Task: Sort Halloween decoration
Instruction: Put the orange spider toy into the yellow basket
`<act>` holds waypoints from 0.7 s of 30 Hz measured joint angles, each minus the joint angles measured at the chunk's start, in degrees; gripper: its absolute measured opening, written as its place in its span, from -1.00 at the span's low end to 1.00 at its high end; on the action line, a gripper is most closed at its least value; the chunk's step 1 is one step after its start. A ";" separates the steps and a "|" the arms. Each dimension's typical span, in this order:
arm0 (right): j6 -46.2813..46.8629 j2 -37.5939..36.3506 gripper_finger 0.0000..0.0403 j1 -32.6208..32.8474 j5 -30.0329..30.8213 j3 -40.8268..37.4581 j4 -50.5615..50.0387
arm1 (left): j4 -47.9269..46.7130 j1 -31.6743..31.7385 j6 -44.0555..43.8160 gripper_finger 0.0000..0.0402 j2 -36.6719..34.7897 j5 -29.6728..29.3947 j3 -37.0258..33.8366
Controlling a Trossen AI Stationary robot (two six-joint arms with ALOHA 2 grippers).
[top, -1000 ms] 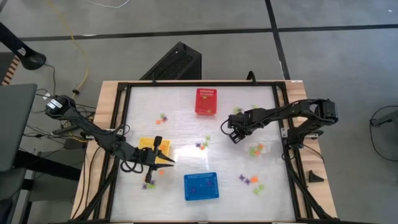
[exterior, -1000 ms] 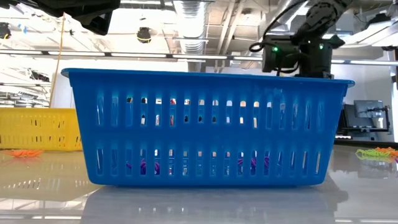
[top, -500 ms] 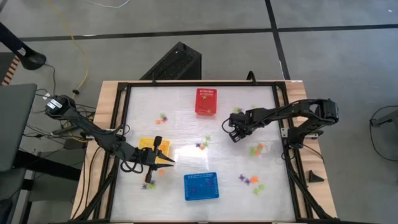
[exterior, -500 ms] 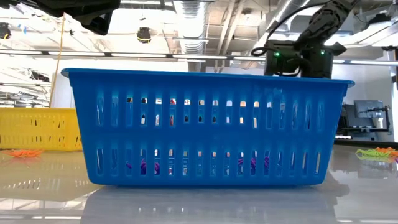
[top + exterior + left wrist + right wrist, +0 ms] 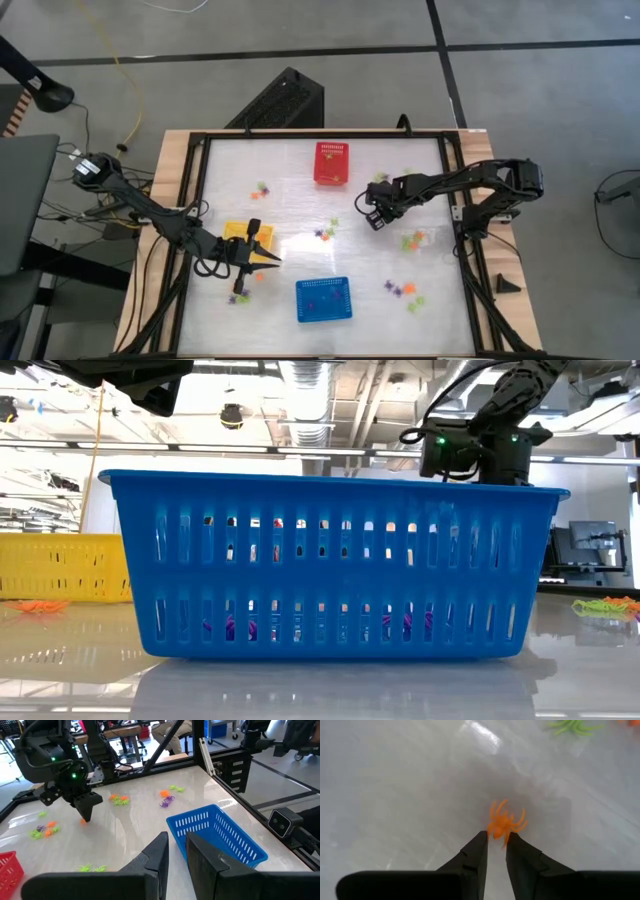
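Note:
The Halloween decoration is tiny plastic spiders in orange, purple and light green, scattered over the white table point(image 5: 300, 200). My right gripper point(image 5: 375, 222) points down at the table's right middle, shut on an orange spider point(image 5: 506, 822), which also shows at its tips in the left wrist view point(image 5: 82, 821). My left gripper point(image 5: 272, 258) hangs still beside the yellow basket point(image 5: 238, 232), its fingers point(image 5: 162, 851) close together with nothing between them. In the low view the blue basket point(image 5: 330, 565) hides the right gripper's fingertips. My right gripper pinches the orange spider by the near edge of its body point(image 5: 496, 833), between the free ends of its two fingers point(image 5: 479, 844). The fingers come steeply from above. Most of the spider sticks out beyond the tips, low over the table; whether it is lifted clear I cannot tell.
A red basket point(image 5: 332, 163) stands at the far middle and a blue basket point(image 5: 323, 299) at the near middle. Loose spiders lie in clusters at the right point(image 5: 412, 240), the near right point(image 5: 400, 290), the centre point(image 5: 322, 232) and by the left gripper point(image 5: 240, 295). A black frame point(image 5: 455, 200) rims the table.

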 joint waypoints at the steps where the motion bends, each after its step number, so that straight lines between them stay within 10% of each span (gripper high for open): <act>1: -0.01 0.00 -0.52 0.00 -0.51 0.00 0.04 | 0.00 0.00 0.00 -0.73 0.00 0.00 0.00; 21: -0.35 -0.04 -0.52 8.45 -3.77 6.71 10.48 | 0.00 0.00 0.02 -0.73 0.00 -0.02 0.00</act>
